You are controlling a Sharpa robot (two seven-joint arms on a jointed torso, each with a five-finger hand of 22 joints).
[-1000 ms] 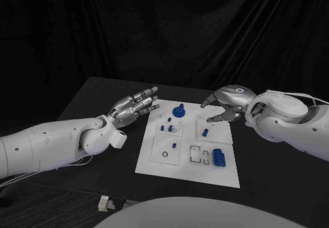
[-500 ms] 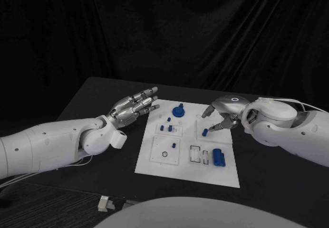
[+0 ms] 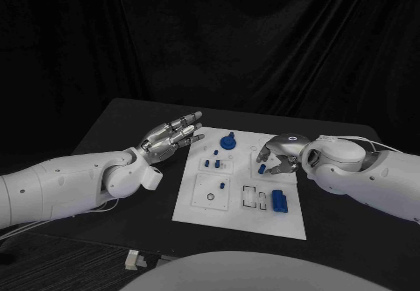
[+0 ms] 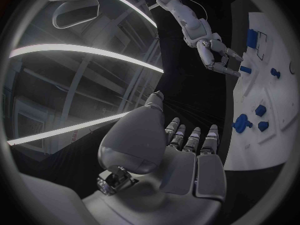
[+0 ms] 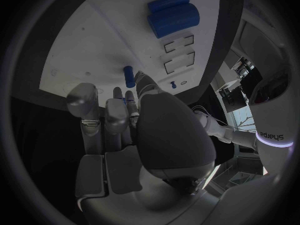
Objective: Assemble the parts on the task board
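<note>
Small blue plastic parts lie scattered over the flat white task board (image 3: 239,215) in the middle of the black table (image 3: 114,121): a round knobbed blue piece (image 3: 227,143) near the far edge, a cluster of short blue pegs (image 3: 211,162) just below it, a single small blue peg (image 3: 223,185) further in, and a larger blue cylindrical block (image 3: 279,201) beside two rectangular slots near the robot. The right hand (image 3: 278,156) hangs low over the far right part of the board with its fingers curled downward; whether they already pinch a piece, I cannot tell, since the fingertips show on either side of a small blue peg in the head view but the right wrist view shows the peg (image 5: 129,76) lying just beyond them. The left hand (image 3: 172,137) floats beside the board's left edge, released, fingers spread and holding nothing. My judgement is that the risk lies in the right hand's approach: a slightly off-centre closure could knock the little peg over or roll it away across the smooth plate, and a downward press could nudge the unclamped board and displace the other loose pieces.
</note>
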